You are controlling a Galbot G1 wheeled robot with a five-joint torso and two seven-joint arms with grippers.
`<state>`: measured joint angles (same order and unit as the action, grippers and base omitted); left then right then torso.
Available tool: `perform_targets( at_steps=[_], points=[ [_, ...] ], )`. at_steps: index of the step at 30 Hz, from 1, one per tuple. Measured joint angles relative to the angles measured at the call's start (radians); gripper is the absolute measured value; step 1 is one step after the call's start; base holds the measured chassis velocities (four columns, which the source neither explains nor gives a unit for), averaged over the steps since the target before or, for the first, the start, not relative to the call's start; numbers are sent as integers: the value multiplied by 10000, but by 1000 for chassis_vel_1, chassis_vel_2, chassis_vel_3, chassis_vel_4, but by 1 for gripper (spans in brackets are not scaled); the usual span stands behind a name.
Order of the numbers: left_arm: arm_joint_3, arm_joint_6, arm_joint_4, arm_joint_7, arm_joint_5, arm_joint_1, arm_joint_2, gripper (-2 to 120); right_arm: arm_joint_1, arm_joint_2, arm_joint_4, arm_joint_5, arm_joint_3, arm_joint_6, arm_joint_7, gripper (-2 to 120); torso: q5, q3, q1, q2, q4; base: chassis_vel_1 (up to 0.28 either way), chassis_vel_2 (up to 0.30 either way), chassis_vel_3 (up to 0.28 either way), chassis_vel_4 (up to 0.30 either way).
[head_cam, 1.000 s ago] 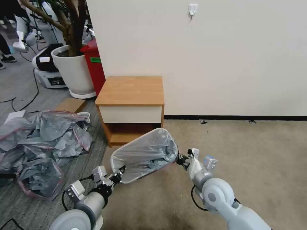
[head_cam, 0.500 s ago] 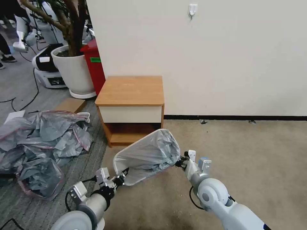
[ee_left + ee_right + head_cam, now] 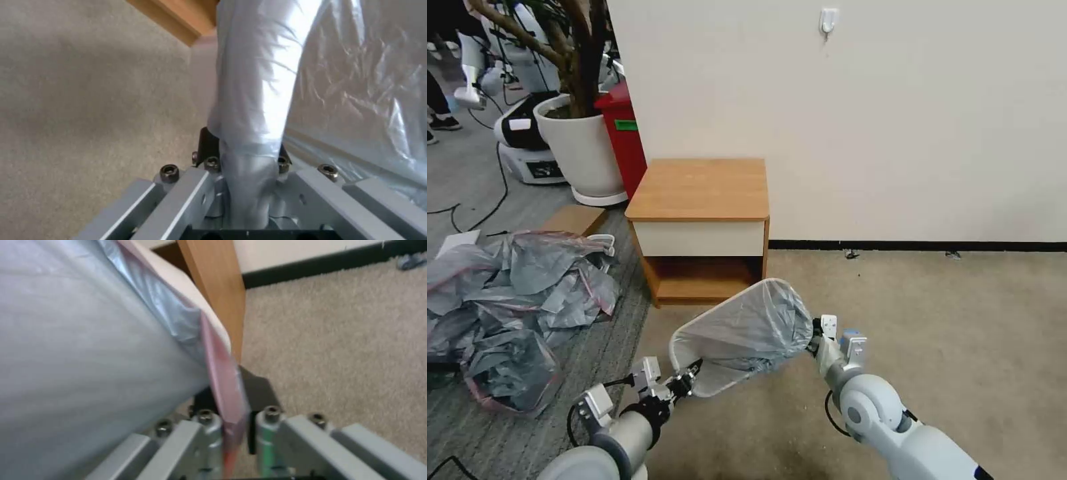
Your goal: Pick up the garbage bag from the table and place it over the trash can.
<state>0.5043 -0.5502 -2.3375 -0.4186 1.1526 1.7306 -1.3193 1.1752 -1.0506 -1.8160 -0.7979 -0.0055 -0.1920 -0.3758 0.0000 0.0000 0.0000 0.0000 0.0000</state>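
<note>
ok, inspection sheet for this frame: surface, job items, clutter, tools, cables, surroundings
Surface: table top bare; beige carpet in front.
Job's things: garbage bag stretched over the trash can, which tips between both arms, in front of the table.
Clutter: heap of grey bags on the floor to the left; small scraps by the baseboard.
Grippers: left tool shut on the bag at the can's near rim; right tool shut on the bag's pink edge band.
Cables: black cable on the floor, far left.
Surroundings: white plant pot, red bin, wall hook.
</note>
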Motion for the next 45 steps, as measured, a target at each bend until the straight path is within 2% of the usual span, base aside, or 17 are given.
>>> perform_targets(
  at_steps=[2,5,7,10,11,15,20,24,34,45],
  points=[
    [12,57,48,-21,-3,-35,-7,4,33,24,-70,37,2,57,-11,14,0,0,0,1,-1,0,0,0,0],
    [45,337,272,-104,-23,-175,-39,3,191,150,-487,198,31,120,-94,32,0,0,0,0,0,0,0,0,0],
    [58,386,300,-121,-25,-207,-47,3,217,175,-560,246,40,121,-125,34,-1,0,-1,0,0,0,0,0,0],
    [102,599,423,-209,-34,-373,-70,3,335,246,-785,397,52,118,-192,46,0,0,0,0,0,0,0,0,0],
    [102,599,423,-209,-34,-373,-70,3,335,246,-785,397,52,118,-192,46,0,0,0,0,0,0,0,0,0],
    [160,839,647,-291,-42,-544,-123,3,593,332,-1107,695,107,98,-275,67,0,0,-1,0,0,0,0,0,0],
    [172,959,780,-316,-50,-622,-133,2,752,408,-1346,862,183,80,-337,79,0,0,-1,0,0,0,0,0,0],
    [212,1045,840,-394,-50,-722,-171,1,948,585,-1819,921,298,62,-358,97,0,0,0,0,0,0,0,0,0],
    [283,1080,839,-384,-356,-717,-169,1,1243,914,-2495,1003,424,-60,-279,100,0,0,0,0,0,0,0,0,0],
    [408,1263,824,-310,-653,-797,-107,1,1740,1301,-3160,737,998,-323,112,100,0,0,0,0,1,0,0,0,0]
  ],
)
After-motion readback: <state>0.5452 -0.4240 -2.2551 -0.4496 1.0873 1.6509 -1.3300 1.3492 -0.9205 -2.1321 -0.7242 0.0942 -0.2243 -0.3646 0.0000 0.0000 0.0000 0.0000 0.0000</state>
